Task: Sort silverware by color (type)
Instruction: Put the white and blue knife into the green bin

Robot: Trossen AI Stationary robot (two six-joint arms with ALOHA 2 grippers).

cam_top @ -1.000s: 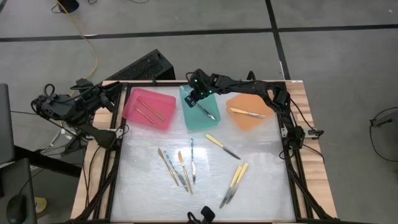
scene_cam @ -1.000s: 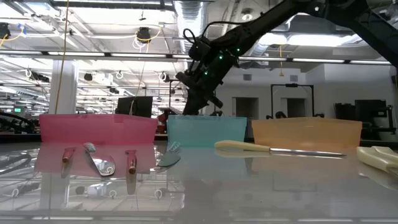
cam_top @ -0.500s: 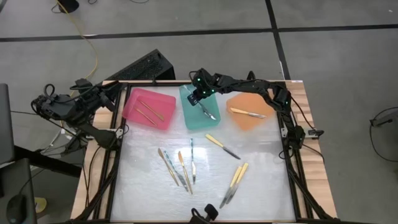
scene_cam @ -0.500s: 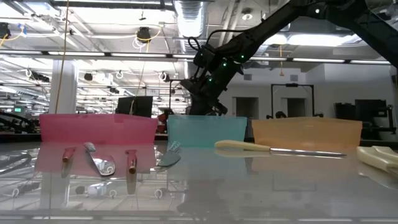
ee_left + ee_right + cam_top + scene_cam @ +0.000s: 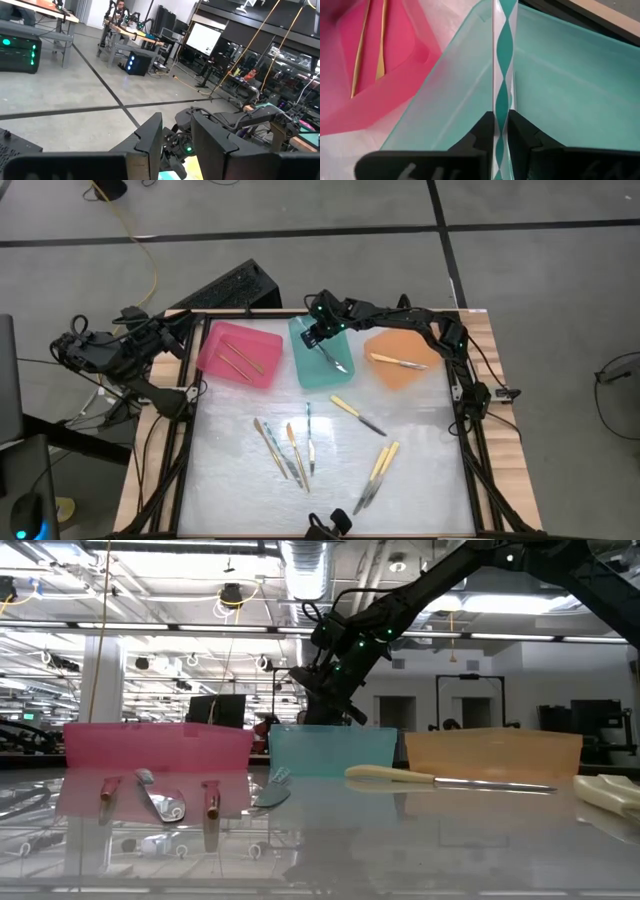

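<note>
My right gripper (image 5: 323,340) hangs over the teal tray (image 5: 312,372), shut on a teal-handled utensil (image 5: 502,60). It also shows above that tray in the low view (image 5: 327,712). The pink tray (image 5: 262,368) holds two orange-tan utensils (image 5: 238,357). In the orange tray (image 5: 385,375) lies a pale yellow one (image 5: 398,361). Several more utensils (image 5: 290,448) lie flat on the table. My left gripper (image 5: 177,145) waits open beyond the table's far left corner. My right gripper pinches the utensil's wavy teal handle (image 5: 502,107) between its two fingers (image 5: 484,131). The fingers slant down from the table's far right and lie across the handle. The silvery end (image 5: 340,365) reaches down into the teal tray; whether it touches the floor I cannot tell.
A pale yellow knife (image 5: 358,415) lies mid-table, and two yellow-handled pieces (image 5: 377,472) lie nearer the front right. The three trays stand in a row along the far edge. A dark box (image 5: 225,288) sits behind the table's far left.
My right gripper has rolled a little over the teal tray, with the utensil turning along with it, and has then kept still.
</note>
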